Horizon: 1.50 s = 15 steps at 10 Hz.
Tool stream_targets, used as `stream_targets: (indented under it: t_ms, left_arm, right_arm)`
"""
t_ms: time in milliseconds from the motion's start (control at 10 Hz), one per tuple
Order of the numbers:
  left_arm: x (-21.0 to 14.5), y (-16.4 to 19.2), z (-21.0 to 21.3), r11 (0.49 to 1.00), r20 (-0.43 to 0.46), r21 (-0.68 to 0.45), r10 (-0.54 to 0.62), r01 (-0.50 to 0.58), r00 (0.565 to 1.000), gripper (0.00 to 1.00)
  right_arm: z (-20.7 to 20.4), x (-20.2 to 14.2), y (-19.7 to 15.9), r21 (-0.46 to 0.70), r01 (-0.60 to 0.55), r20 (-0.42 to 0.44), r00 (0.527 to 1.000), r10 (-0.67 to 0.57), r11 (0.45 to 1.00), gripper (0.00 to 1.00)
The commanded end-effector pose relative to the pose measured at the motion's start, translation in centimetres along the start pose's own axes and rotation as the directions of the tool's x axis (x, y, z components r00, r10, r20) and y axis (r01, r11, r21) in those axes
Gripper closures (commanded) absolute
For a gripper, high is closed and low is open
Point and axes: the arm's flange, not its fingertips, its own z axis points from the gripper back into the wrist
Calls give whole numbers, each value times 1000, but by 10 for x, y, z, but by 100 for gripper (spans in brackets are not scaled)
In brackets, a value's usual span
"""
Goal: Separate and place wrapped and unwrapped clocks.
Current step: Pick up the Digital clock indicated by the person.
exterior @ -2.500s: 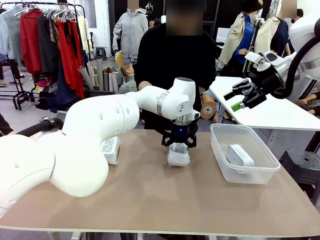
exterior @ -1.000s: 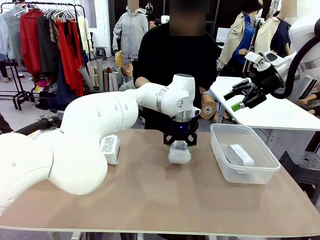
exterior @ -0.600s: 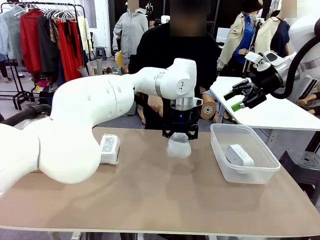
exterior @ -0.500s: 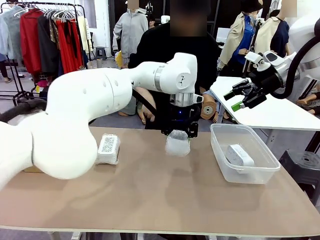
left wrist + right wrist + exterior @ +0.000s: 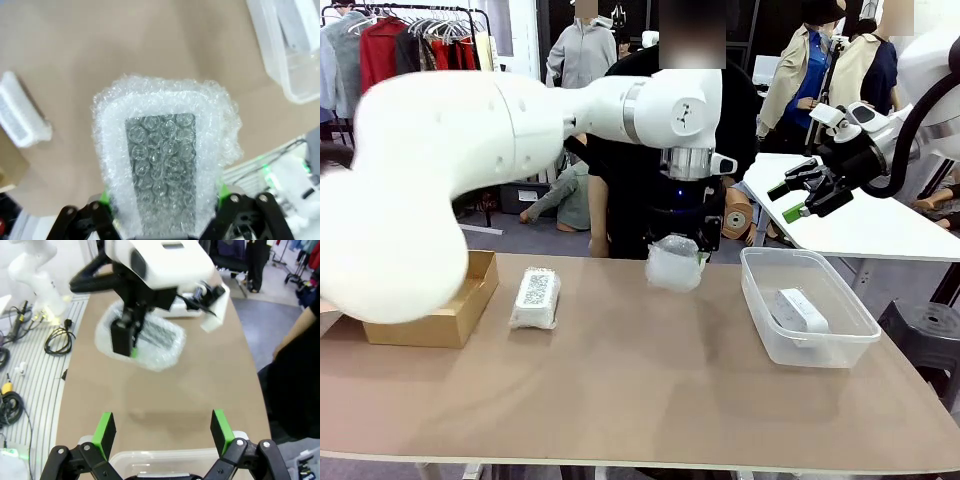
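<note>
The left gripper [image 5: 677,252] points straight down with its green pads pressed against the two long sides of a wrapped clock [image 5: 675,266], clamped on it. In the left wrist view the bundle [image 5: 162,150] rises between that gripper's [image 5: 163,200] fingers, its dark label showing through the cloudy bubble wrap. The clock hangs clear of the table [image 5: 650,385] near the far edge, roughly at the middle. The right wrist view shows it [image 5: 142,340] floating over its own faint shadow on the brown top. The left arm comes in from the left, runs across high above the table and bends down at the wrist. On the table to the left of the held clock, well apart from it, lies the second wrapped clock [image 5: 536,297], label up [image 5: 20,117]. To the left of that one stands the cardboard box [image 5: 440,312]. To the right of the held clock sits the clear tub [image 5: 790,350], and the bare white clock [image 5: 798,310] lies inside it. The right gripper [image 5: 785,201] hangs raised at the right, jaws spread wide and gripping nothing. In its own view, the tub's rim [image 5: 165,458] lies below its [image 5: 162,432] fingers.
</note>
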Motion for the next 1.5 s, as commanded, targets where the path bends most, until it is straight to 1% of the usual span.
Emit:
stream_targets:
  t_ms: [0,100,200,300,400,500,700,800,1000,1100,1200,1400]
  left_arm:
    - [-55,19,3,999,16,16,-45,44,999,100]
    - [-63,18,14,998,30,41,-38,37,999,100]
    - [-72,18,28,998,64,50,-46,43,997,100]
    - [-76,19,43,997,147,64,-40,31,988,100]
    - [-76,24,60,997,211,80,-8,-9,977,100]
    - [-75,25,74,995,231,94,-4,-19,973,100]
    - [-72,29,101,991,264,121,29,-63,964,100]
    - [-69,34,114,992,288,103,36,-68,957,100]
    - [-70,35,123,991,299,103,46,-81,953,100]
    - [-69,34,122,987,315,110,78,-118,946,100]
    - [-70,37,117,994,279,94,30,-58,960,100]
    - [-70,37,117,994,279,94,30,-58,960,100]
  right_arm:
    - [2,3,1,-4,-5,-1,1000,5,1000,0]
    - [2,3,1,-4,-5,-1,1000,5,1000,0]
    - [2,3,1,-4,-5,-1,1000,5,1000,0]
    - [2,3,1,-4,-5,-1,1000,5,1000,0]
    - [2,3,1,-4,-5,-1,1000,5,1000,0]
    - [2,3,1,-4,-5,-1,1000,5,1000,0]
    - [2,3,1,-4,-5,-1,1000,5,1000,0]
    - [2,3,1,-4,-5,-1,1000,5,1000,0]
    - [2,3,1,-4,-5,-1,1000,5,1000,0]
    - [2,3,1,-4,-5,-1,1000,5,1000,0]
    - [2,3,1,-4,-5,-1,1000,5,1000,0]
    - [2,3,1,-4,-5,-1,1000,5,1000,0]
